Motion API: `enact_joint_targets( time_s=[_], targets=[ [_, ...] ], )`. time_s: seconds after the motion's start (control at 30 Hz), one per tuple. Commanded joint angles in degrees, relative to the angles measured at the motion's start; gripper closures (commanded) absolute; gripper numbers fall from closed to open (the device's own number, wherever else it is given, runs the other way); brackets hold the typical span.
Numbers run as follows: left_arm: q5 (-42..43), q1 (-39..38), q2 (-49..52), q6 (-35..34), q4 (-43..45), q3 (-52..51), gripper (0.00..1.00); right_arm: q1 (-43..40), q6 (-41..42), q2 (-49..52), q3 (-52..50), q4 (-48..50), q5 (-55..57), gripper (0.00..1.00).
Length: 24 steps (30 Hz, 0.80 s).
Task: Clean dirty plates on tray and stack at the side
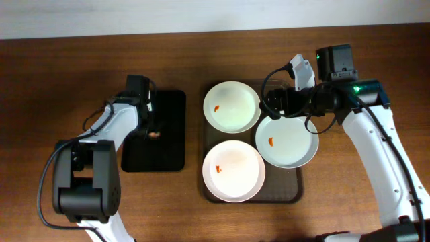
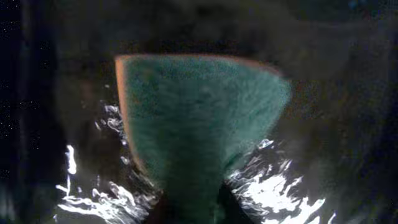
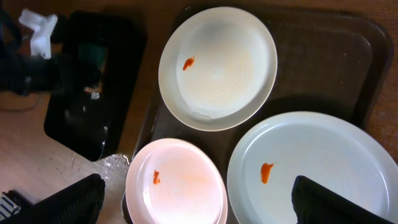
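On the wooden counter (image 1: 67,67) the brown tray (image 1: 283,186) holds three white plates, each with an orange-red smear. The far plate (image 1: 232,106) and the near plate (image 1: 233,171) lie at its left. The right-hand plate (image 1: 287,141) juts past the tray's right rim. The right tool (image 1: 274,107) hangs over the tray, its fingers spread wide and gripping nothing. The left tool (image 1: 153,131) is down on the wet black tray (image 1: 168,144), apparently clamped on a green sponge (image 2: 199,118).
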Motion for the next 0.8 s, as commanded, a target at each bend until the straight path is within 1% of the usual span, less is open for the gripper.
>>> enact_joint_targets(
  time_s=[0.0,0.03,0.07,0.1,0.13,0.17,0.2,0.27,0.3,0.33,0.37,0.4,0.43,0.47,0.5,0.53,0.57,0.6,0.63,0.67,0.7,0.77],
  targets=[
    [1.7,0.02,-4.24,1.2,-7.3,2.49,0.3,0.31,0.26,-0.02,0.85,-0.07,-0.72,0.04],
    [0.9,0.02,-4.98,1.88,-7.54,2.49,0.26,0.31,0.26,-0.02,0.85,-0.07,-0.72,0.03],
    [-4.13,0.02,-4.52,1.86,-6.6,2.36,0.23,0.31,0.26,-0.02,0.85,-0.07,-0.72,0.03],
    [-6.75,0.02,-3.48,2.49,-4.87,2.1,0.27,0.31,0.26,-0.02,0.85,-0.04,-0.72,0.03],
    [-6.69,0.02,-1.7,3.78,-1.64,0.76,0.33,0.31,0.26,-0.02,0.85,-0.09,-0.72,0.04],
    [-6.08,0.02,0.57,3.78,-0.55,-0.02,0.44,0.31,0.26,-0.02,0.85,-0.11,-0.72,0.04],
    [-4.79,0.02,2.19,3.78,-0.42,-0.13,0.51,0.31,0.26,-0.02,0.85,-0.15,-0.72,0.04],
    [0.98,0.02,4.92,3.82,-0.55,-0.13,1.0,0.31,0.26,-0.02,0.85,-0.13,-0.72,0.04],
    [2.73,0.02,4.61,3.8,-0.52,0.04,1.0,0.31,0.26,-0.02,0.85,-0.13,-0.72,0.04],
    [8.13,0.02,3.52,4.02,-1.95,1.33,1.0,0.31,0.26,-0.02,0.85,-0.15,-0.72,0.04],
    [9.4,0.04,2.21,4.0,-3.43,2.6,1.0,0.31,0.28,-0.02,0.85,-0.2,-0.72,0.04],
    [8.76,0.04,0.42,4.02,-4.68,3.61,0.53,0.31,0.26,-0.02,0.85,-0.35,-0.72,0.04],
    [8.68,0.04,-1.38,4.02,-5.68,3.72,0.21,0.31,0.26,-0.02,0.85,-0.5,-0.72,0.04],
    [7.15,0.02,-1.92,4.02,-6.82,3.72,0.05,0.31,0.26,-0.02,0.85,-0.5,-0.72,0.04],
    [4.15,-0.02,-1.88,4.0,-8.55,3.56,0.05,0.31,0.26,-0.02,0.85,-0.5,-0.72,0.04],
    [3.85,-0.04,-1.86,4.0,-9.86,3.19,0.09,0.31,0.26,-0.02,0.85,-0.5,-0.7,0.04],
    [3.78,-0.42,-1.81,4.0,-10.14,2.69,0.23,0.31,0.26,-0.02,0.85,-0.48,-0.7,0.04],
    [3.76,-1.77,-1.79,4.0,-8.52,0.74,0.37,0.31,0.26,-0.02,0.85,-0.48,-0.7,0.04],
    [3.02,-3.3,-1.73,4.0,-4.24,-2.03,0.56,0.31,0.26,-0.02,0.85,-0.48,-0.7,0.04],
    [1.86,-4.33,-1.68,3.98,-1.01,-4.13,0.79,0.31,0.26,-0.02,0.85,-0.48,-0.7,0.04],
    [0.28,-5.2,-1.6,3.98,1.14,-5.68,1.0,0.31,0.26,-0.02,0.85,-0.48,-0.7,0.04],
    [-2.21,-6.12,-1.92,4.0,0.52,-5.27,1.0,0.31,0.26,-0.02,0.85,-0.46,-0.7,0.04]
  ],
)
